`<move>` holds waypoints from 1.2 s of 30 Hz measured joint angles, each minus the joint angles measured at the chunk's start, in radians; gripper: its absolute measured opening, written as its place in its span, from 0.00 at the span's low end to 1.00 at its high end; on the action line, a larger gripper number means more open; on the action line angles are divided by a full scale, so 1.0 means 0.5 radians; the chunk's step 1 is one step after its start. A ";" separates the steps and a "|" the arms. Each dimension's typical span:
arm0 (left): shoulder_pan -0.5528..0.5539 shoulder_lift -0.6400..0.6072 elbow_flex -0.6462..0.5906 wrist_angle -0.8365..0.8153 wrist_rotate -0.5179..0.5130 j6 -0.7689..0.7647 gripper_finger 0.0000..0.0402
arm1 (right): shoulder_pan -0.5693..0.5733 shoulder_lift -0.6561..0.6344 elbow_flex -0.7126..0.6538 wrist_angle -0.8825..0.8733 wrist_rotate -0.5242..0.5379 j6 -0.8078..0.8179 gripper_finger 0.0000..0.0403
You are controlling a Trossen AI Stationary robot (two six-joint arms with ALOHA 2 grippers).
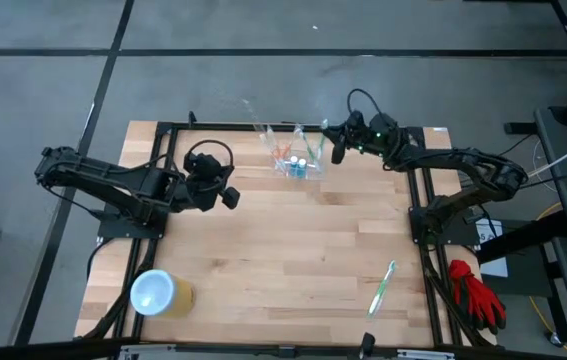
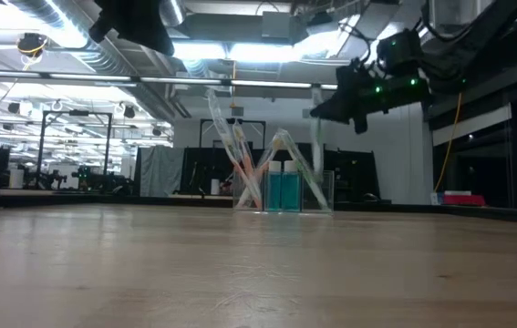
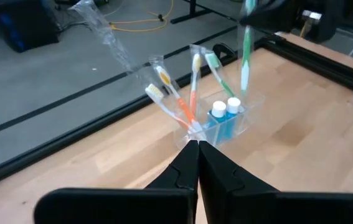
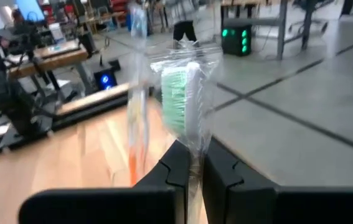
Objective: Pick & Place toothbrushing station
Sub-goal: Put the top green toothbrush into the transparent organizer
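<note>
- The station (image 1: 295,160) stood at the far edge of the table (image 1: 283,260), near the middle, already stocked with several wrapped brushes and two blue tubes (image 3: 223,113).
- Our right gripper (image 1: 335,140) hung just beside and above the station, its jaws closed on a wrapped green brush (image 4: 185,99); we judged this brush was on its way in and not yet released.
- Our left gripper (image 1: 231,195) hovered near the station on the other side, jaws closed and holding nothing.
- One green brush (image 1: 381,288) lay on the near right of the table, well apart from the station; we judged it was left to load.
- A yellow cup (image 1: 160,293) sat at the near left corner and red gloves (image 1: 476,290) lay off the right edge; neither blocked the way.
</note>
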 joint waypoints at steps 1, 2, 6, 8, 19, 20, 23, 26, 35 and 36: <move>0.000 -0.005 0.000 -0.001 0.007 0.000 0.01 | 0.016 0.029 -0.011 0.010 0.001 0.006 0.05; 0.000 -0.010 0.000 0.002 0.009 0.000 0.01 | 0.033 0.059 -0.025 0.038 0.002 0.017 0.05; 0.000 -0.020 0.000 -0.001 0.026 0.000 0.02 | 0.110 0.169 -0.046 0.118 0.046 0.059 0.05; 0.000 -0.023 0.000 -0.001 0.038 -0.009 0.01 | 0.135 0.204 -0.046 0.124 0.069 0.054 0.06; -0.005 -0.026 0.000 0.005 0.130 -0.011 0.01 | 0.142 0.265 -0.046 0.084 0.080 0.315 0.30; -0.005 -0.026 0.000 0.005 0.130 -0.011 0.01 | 0.137 0.265 -0.046 0.089 0.079 0.366 0.32; -0.005 -0.026 0.000 0.006 0.130 -0.011 0.01 | 0.116 0.264 -0.046 0.087 0.079 0.502 0.37; -0.005 -0.026 0.000 0.011 0.130 0.001 0.01 | 0.096 0.264 -0.046 0.087 0.079 0.598 0.42; -0.005 -0.026 0.000 0.077 0.117 0.137 0.01 | 0.071 0.264 -0.045 -0.061 -0.219 0.823 0.50; -0.005 -0.026 0.000 0.086 0.104 0.144 0.01 | 0.089 0.264 -0.045 -0.086 -0.254 0.831 0.50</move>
